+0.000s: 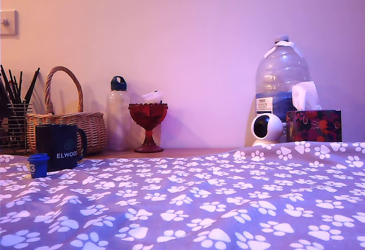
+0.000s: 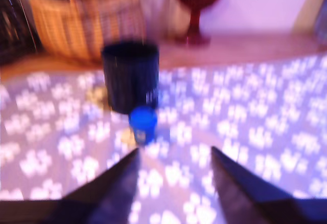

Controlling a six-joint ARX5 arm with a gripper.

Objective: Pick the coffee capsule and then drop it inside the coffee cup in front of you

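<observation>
Coffee capsule, small blue tub, wider rim, upright; tool spread wide, empty.

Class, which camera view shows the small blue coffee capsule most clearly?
The exterior view: the small blue coffee capsule is sharp there, standing beside the dark ELWOOD mug. The wrist view shows it only as a blur.

Gripper spread wide, nothing between the dark fingers. Seen only in the blurred wrist view. Out of sight in the exterior view.
</observation>
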